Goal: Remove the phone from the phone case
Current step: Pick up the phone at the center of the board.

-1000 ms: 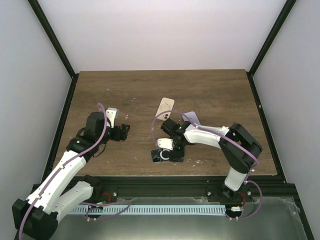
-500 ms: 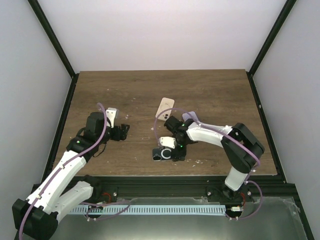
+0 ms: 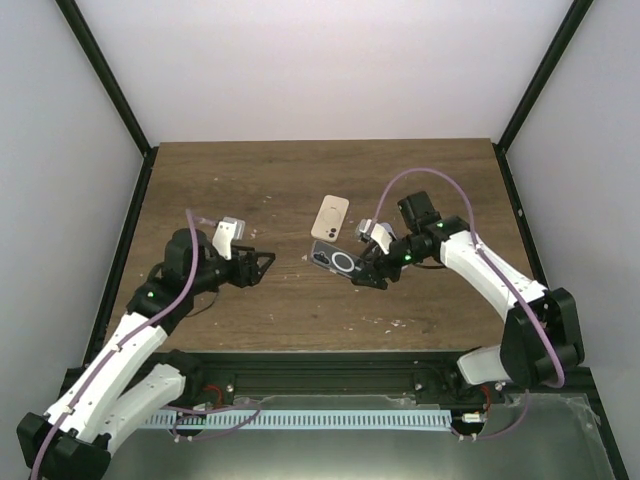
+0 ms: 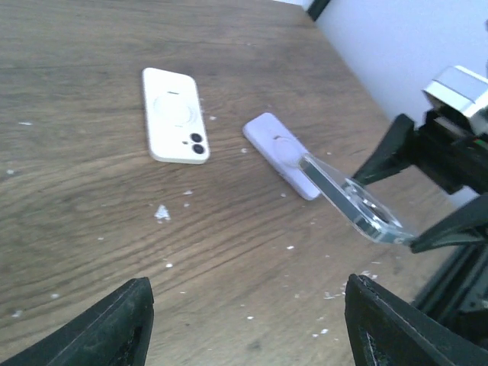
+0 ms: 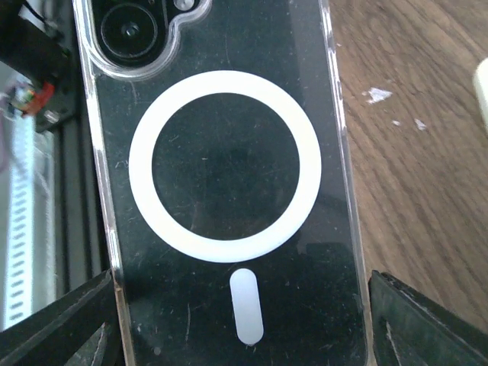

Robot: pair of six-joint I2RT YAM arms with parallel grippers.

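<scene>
A black phone in a clear case with a white ring [image 3: 335, 262] is held off the table by my right gripper [image 3: 372, 268], which is shut on its lower end. In the right wrist view the cased phone [image 5: 221, 175] fills the frame, between my right gripper's [image 5: 236, 339] fingers [image 5: 427, 320]. It also shows in the left wrist view [image 4: 352, 204], tilted above the wood. My left gripper [image 3: 262, 265] is open and empty, left of the phone, high over the table [image 4: 248, 328].
A cream-white phone case [image 3: 331, 217] lies flat behind the held phone; it also shows in the left wrist view [image 4: 174, 114]. A lavender case or phone [image 4: 282, 152] lies beside it, under the held phone. The table's front rail [image 3: 330, 365] is near.
My right gripper has lifted the cased phone from near the front edge and carried it back and to the right. My left gripper has shifted slightly right.
</scene>
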